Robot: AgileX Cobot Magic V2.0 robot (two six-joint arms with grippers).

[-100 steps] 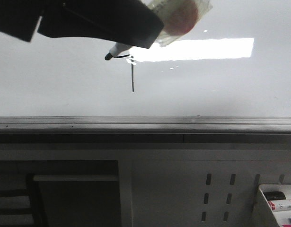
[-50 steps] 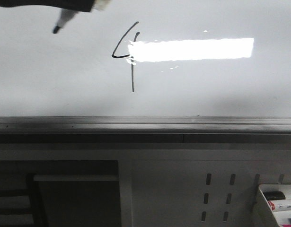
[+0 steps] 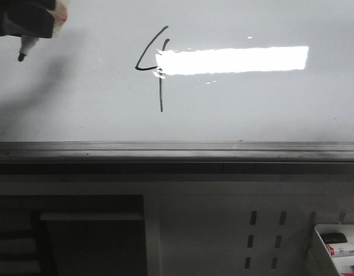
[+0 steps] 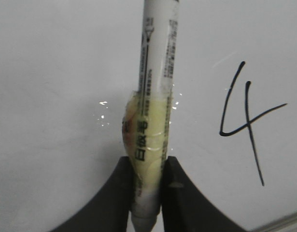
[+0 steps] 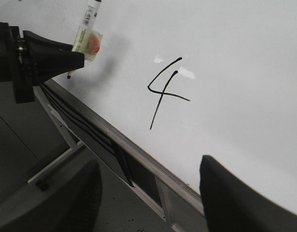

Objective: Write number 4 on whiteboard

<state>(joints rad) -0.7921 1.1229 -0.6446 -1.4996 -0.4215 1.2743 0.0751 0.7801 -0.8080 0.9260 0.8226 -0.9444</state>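
A thin black number 4 (image 3: 161, 92) is drawn on the glossy whiteboard (image 3: 251, 109), beside the bright glare. It also shows in the left wrist view (image 4: 253, 140) and the right wrist view (image 5: 162, 100). My left gripper (image 3: 27, 20) is at the top left, well left of the 4, shut on a white marker (image 4: 155, 72) wrapped in yellowish tape. The marker's black tip (image 3: 20, 56) points down. My right gripper (image 5: 148, 193) is open and empty, below the board's edge. It is out of the front view.
A grey metal edge rail (image 3: 177, 150) runs along the board's lower edge. Below it is a perforated grey panel (image 3: 263, 236). A white tray (image 3: 322, 241) with spare markers sits at the bottom right.
My left gripper has moved left with the marker, away from the 4. The whole 4 is now uncovered.
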